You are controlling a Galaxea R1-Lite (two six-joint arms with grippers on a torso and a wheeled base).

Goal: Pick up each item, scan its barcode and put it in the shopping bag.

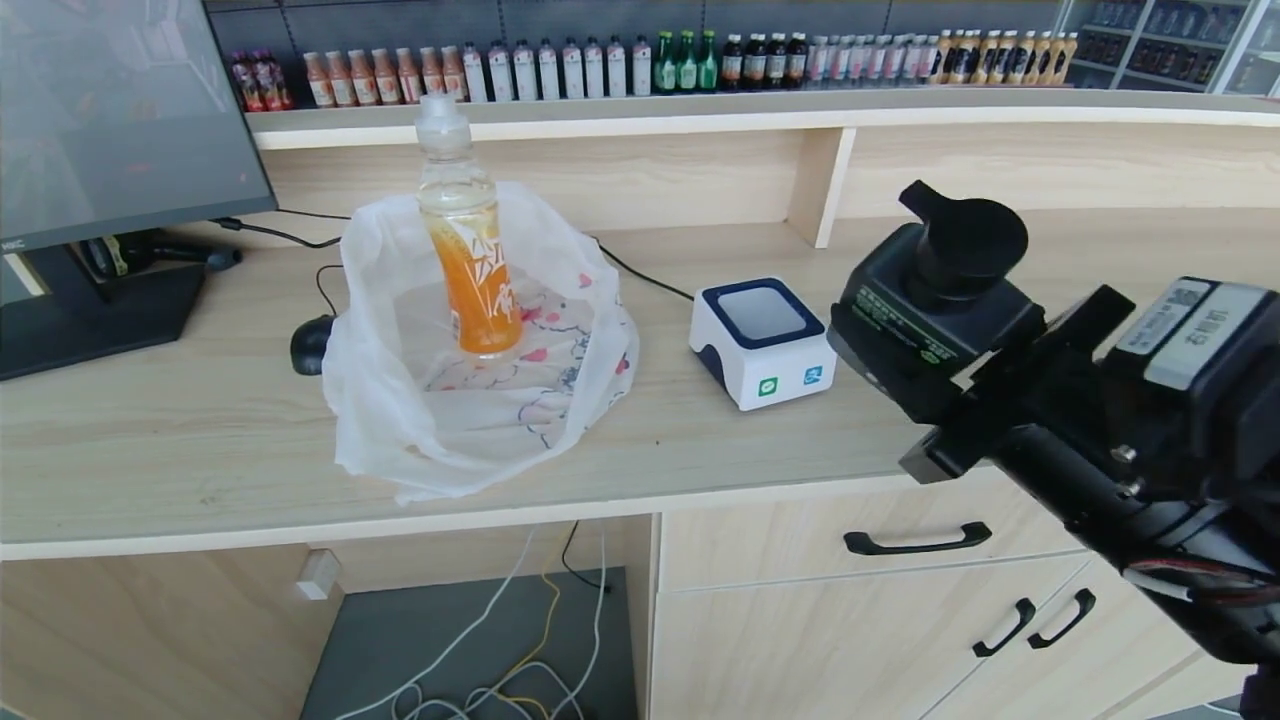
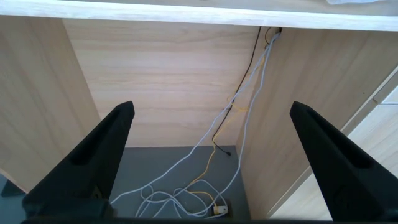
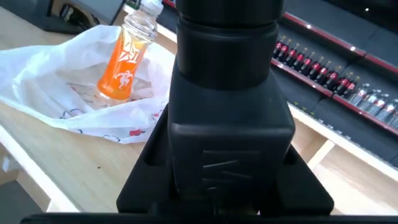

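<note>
We record the right gripper (image 1: 990,395) clamped on a black round-capped plastic container (image 1: 940,290) near the white box scanner (image 1: 760,345), the orange drink bottle (image 1: 470,260) upright inside the white plastic shopping bag (image 1: 375,400), and the left gripper (image 2: 211,109) spread wide.

Your right arm (image 1: 1160,470) comes in from the right. Its gripper (image 1: 1010,385) is clamped on a black bottle (image 1: 940,290), one finger on each side, and the bottle sits tilted with its cap uppermost. Your left gripper (image 2: 211,109) is held low, its two fingers (image 2: 93,162) spread wide with nothing between them.
</note>
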